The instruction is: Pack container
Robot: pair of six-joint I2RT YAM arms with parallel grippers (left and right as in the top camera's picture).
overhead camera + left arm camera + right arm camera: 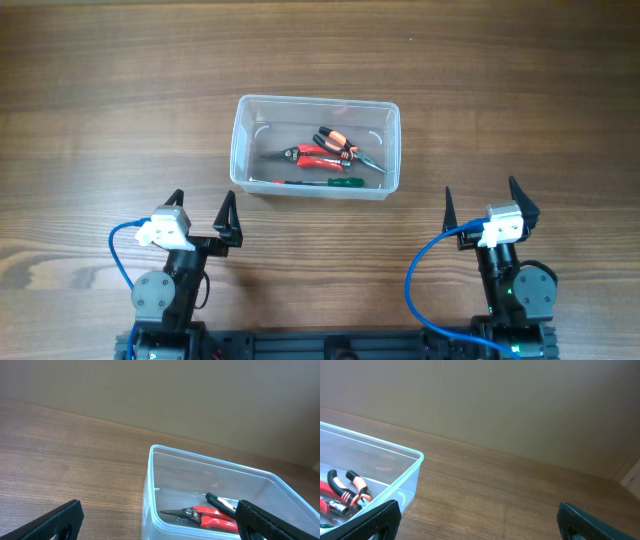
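Observation:
The clear plastic container (245,140) stands at the table's middle. Inside lie red-handled snips (312,157), orange-and-black pliers (340,142) and a green-handled screwdriver (335,183). My left gripper (203,212) is open and empty, near the table's front left, short of the container. My right gripper (483,198) is open and empty at the front right, beside the container. In the left wrist view the container (150,485) and snips (205,515) show between the fingers (160,525). In the right wrist view the container (415,467) is at the left of the open fingers (480,522).
The wooden table (100,100) spreads around the container. A plain beige wall (175,395) rises behind the table's far edge. Blue cables (125,260) loop by each arm base.

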